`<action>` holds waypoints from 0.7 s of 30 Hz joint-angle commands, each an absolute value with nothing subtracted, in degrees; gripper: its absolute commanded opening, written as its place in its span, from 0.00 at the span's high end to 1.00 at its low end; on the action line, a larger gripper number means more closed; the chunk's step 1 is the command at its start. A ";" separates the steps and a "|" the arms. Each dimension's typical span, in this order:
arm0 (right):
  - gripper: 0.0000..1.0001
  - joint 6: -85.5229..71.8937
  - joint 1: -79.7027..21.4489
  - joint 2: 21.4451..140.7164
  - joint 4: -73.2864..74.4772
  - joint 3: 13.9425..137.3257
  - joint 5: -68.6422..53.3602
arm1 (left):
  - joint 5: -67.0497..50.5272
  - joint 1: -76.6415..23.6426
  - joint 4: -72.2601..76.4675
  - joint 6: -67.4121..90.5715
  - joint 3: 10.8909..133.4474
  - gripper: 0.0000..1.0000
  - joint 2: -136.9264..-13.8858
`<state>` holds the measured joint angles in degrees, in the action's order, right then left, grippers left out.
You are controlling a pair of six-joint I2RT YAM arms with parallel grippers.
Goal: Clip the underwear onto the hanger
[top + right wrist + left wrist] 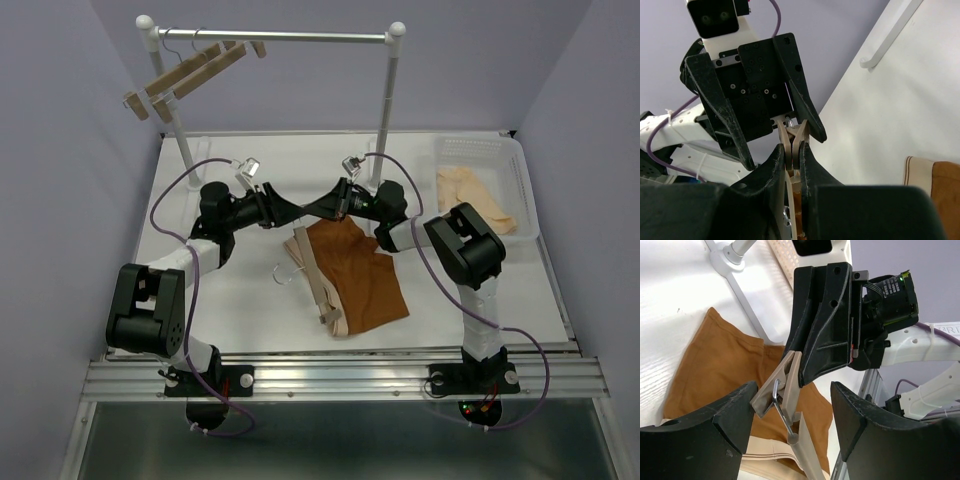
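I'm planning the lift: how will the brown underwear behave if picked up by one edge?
Probably floppy: the underwear lies flat with soft creases, so it should drape. The fabric looks thin, so it is likely light. Pushed, it may bunch up.

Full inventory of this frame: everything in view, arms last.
underwear: 1, rust-brown with beige waistband, mid-table
hanger: 1, light wood with wire hook, lying along the waistband, far-end clip at the grippers
spare hangers: 2, light wood, hung at the left end of the rack
rack: 1, white posts with metal bar, back of the table
basket: 1, white, back right
cream garment: 1, pale beige, in the basket
table: 1, white
left gripper: 1, black, open, fingers either side of the clip
right gripper: 1, black, shut on the hanger's end clip
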<state>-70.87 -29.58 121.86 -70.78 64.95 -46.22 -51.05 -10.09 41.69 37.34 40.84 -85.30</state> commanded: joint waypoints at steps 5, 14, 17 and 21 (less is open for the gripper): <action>0.99 -75.59 -28.56 121.64 -80.95 65.65 -43.50 | -55.11 -10.90 48.07 39.73 39.81 0.23 -82.62; 0.99 -75.41 -28.56 121.46 -80.94 64.95 -43.50 | -55.28 -10.90 51.76 42.19 40.08 0.28 -82.27; 0.99 -76.64 -28.56 121.99 -82.35 64.78 -43.86 | -55.46 -10.99 52.64 42.80 40.34 0.31 -82.53; 0.99 -77.43 -28.56 122.34 -83.06 64.78 -44.64 | -55.55 -10.99 54.23 43.68 39.90 0.37 -82.97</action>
